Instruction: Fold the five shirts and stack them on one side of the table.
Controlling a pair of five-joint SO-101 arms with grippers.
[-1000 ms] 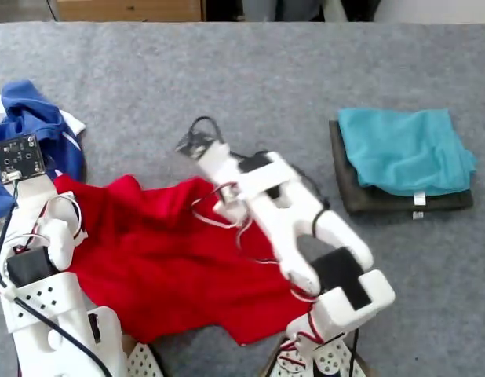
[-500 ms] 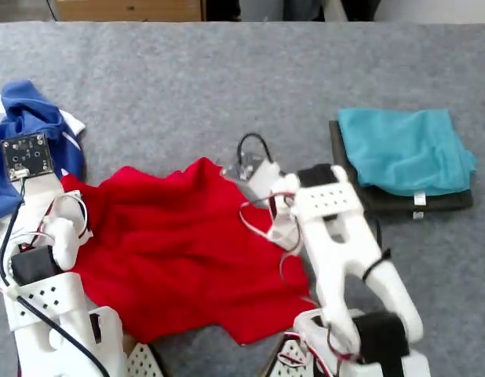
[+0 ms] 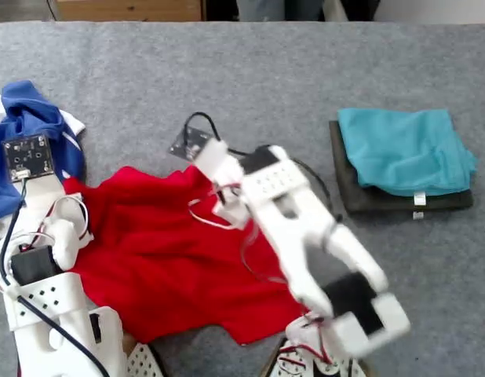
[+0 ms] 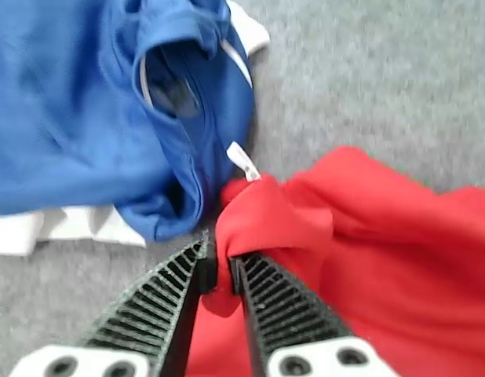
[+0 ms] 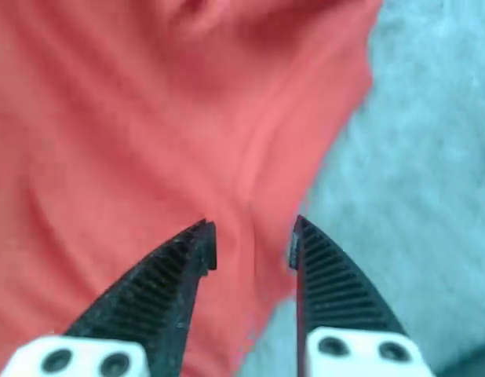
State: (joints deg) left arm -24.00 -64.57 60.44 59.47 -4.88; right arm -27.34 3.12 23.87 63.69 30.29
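Note:
A red shirt (image 3: 172,243) lies spread and rumpled on the grey table's near left. My left gripper (image 4: 220,265) is shut on a bunched corner of the red shirt (image 4: 266,220), right beside a crumpled blue shirt (image 4: 85,102) that lies on a white one (image 4: 62,224). The left arm (image 3: 38,243) stands at the shirt's left edge. My right gripper (image 5: 250,236) is open just above the red shirt (image 5: 133,133), near its edge, with nothing between the fingers. In the high view the right gripper (image 3: 202,157) is over the shirt's far edge.
A folded teal shirt (image 3: 403,149) rests on a folded dark shirt (image 3: 368,200) at the right side. The blue shirt (image 3: 27,118) is heaped at the far left edge. Bare grey table (image 3: 250,71) stretches across the back.
The right arm swung right and back half a second ago, then returned left over the red shirt's far edge. That edge lies flatter. The left arm holds its place.

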